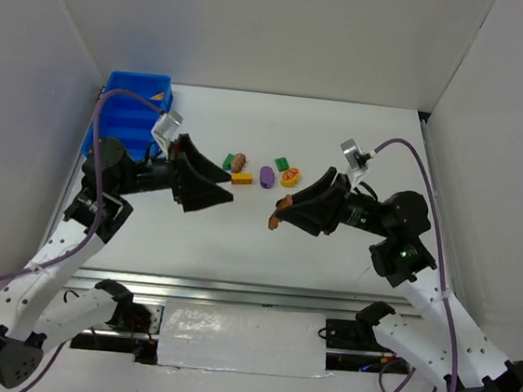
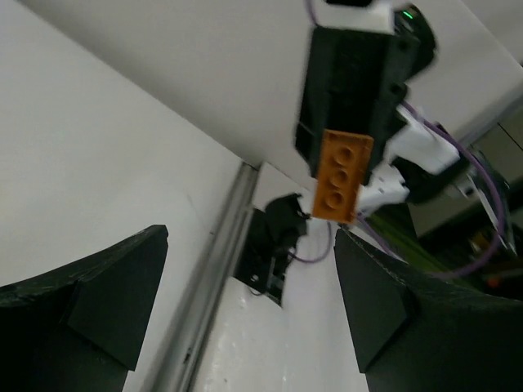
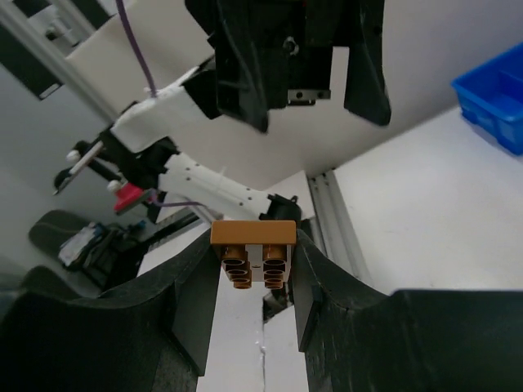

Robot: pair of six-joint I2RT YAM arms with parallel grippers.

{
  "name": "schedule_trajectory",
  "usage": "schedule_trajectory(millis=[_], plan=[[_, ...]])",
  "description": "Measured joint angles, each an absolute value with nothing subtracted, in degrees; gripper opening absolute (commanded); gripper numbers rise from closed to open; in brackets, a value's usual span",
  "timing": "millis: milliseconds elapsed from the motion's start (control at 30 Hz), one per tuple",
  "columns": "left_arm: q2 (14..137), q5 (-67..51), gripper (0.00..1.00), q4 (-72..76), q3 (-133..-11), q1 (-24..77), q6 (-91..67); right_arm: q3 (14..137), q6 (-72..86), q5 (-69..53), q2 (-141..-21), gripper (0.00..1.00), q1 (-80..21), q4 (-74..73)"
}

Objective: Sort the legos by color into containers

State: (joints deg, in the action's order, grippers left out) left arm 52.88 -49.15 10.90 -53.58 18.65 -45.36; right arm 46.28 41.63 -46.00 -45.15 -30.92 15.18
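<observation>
Orange lego (image 2: pixel 341 175) studs: right wrist only

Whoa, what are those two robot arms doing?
The right gripper is pinching an orange-brown lego block and holding it up in the air toward the left gripper, which faces it wide open and empty. It looks like a hand-off may be coming. More legos lie loose on the table beyond the arms. The blue bin sits at the far left.
</observation>
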Motion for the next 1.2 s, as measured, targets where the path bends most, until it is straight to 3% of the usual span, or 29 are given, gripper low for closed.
schedule_trajectory(millis=[433,800,933,1000,1100,1200], plan=[[54.46,-48.23,0.87,7.09,-55.00,40.49,-39.22,46.28,48.60,-48.86,-50.26,0.00,-35.81,27.05],[58.48,-45.23,0.71,5.76,-58.52,42.24,-37.39,46.30,45.91,-47.53,-51.13,0.00,-37.21,23.68],[59.51,-44.58,0.53,5.21,-59.86,42.37,-36.62,46.83,44.01,-46.28,-51.11,0.00,-37.74,20.84],[59.92,-44.60,0.52,4.91,-59.92,42.39,-36.12,47.09,43.24,-45.52,-50.81,0.00,-37.74,19.07],[60.14,-44.58,0.57,4.51,-59.92,42.61,-35.92,47.13,42.54,-45.19,-50.39,0.00,-37.76,17.63],[60.47,-44.62,0.54,4.21,-60.25,42.83,-35.70,47.16,42.06,-44.62,-49.84,0.00,-37.76,16.64]])
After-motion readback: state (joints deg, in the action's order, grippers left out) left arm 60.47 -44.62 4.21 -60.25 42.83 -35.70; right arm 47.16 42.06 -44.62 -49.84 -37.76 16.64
